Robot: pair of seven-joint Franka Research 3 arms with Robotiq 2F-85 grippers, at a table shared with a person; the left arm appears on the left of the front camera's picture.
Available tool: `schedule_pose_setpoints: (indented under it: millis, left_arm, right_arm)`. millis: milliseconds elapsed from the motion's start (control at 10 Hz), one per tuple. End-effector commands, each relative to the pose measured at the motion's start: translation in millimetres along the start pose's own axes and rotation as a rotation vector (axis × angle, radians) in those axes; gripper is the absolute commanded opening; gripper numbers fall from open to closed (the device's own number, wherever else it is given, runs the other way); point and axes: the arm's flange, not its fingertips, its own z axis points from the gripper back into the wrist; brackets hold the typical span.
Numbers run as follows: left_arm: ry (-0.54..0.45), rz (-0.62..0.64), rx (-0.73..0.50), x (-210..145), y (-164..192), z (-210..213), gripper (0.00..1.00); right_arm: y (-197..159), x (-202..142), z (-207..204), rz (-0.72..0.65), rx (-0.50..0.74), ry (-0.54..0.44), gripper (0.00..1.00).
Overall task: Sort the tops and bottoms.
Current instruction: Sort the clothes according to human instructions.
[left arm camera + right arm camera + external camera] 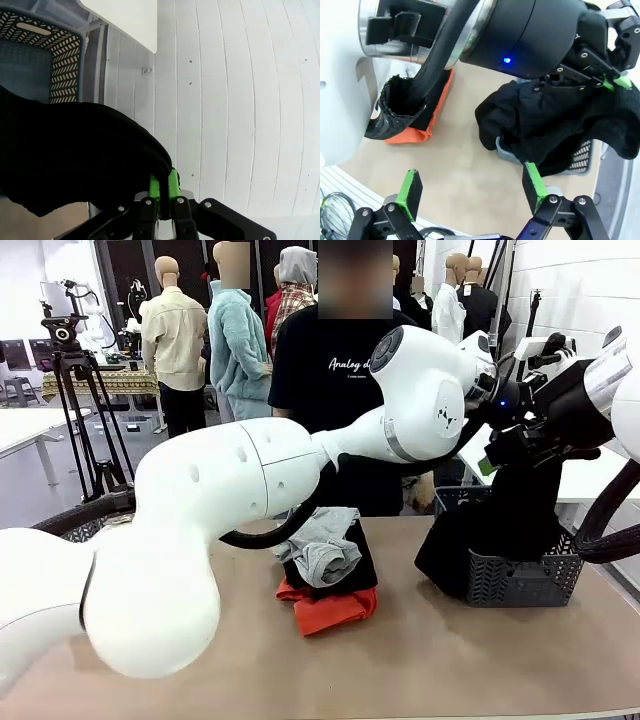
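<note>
At the middle of the table you have the tops in a pile: the light grey garment (pixel 318 545) lies crumpled on top and the orange-red garment (pixel 330 610) at the bottom, with a black layer (pixel 357 562) between them (what that layer is, I cannot tell). Both tops look soft and light and would sag from a single pinch, so I'd take each by a raised fold near its middle, not by a trailing edge. Further right, your left gripper (pixel 164 184) has its green pads pressed together on a fold of the black garment (pixel 520 510), the bottoms. It hangs over the dark grey basket (pixel 510 580), with part spilling down the basket's left side. It is the bulkiest piece, limp and likely to drag on the rim, so get it well inside before you let go. Your right gripper (pixel 472 192) hovers above, fingers spread wide and holding nothing. The table (pixel 450 660) is a smooth tan top with little for cloth to snag on. Behind it, a camera tripod (pixel 85 410) stands at the left, a person (pixel 330 370) at the far edge, and a white table (pixel 585 480) at the right.
</note>
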Motion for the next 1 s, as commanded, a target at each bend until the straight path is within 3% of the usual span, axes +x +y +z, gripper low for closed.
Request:
schedule_pose_setpoints:
  millis: [0, 300, 400, 900]
  left_arm:
    - [-0.022, -0.012, -0.047, 1, -10, 8, 0.00]
    - [-0.013, -0.002, -0.019, 2, -3, 3, 0.00]
    - [0.019, -0.075, 0.083, 6, 10, -12, 0.00]
    - [0.169, -0.014, 0.313, 38, 77, -107, 0.00]
  right_arm:
    - [-1, 2, -3, 0.013, 0.004, -0.009, 1.00]
    - [-1, 2, -3, 0.013, 0.004, -0.009, 1.00]
    - [-1, 2, -3, 0.013, 0.004, -0.009, 1.00]
    - [-1, 2, -3, 0.013, 0.004, -0.009, 1.00]
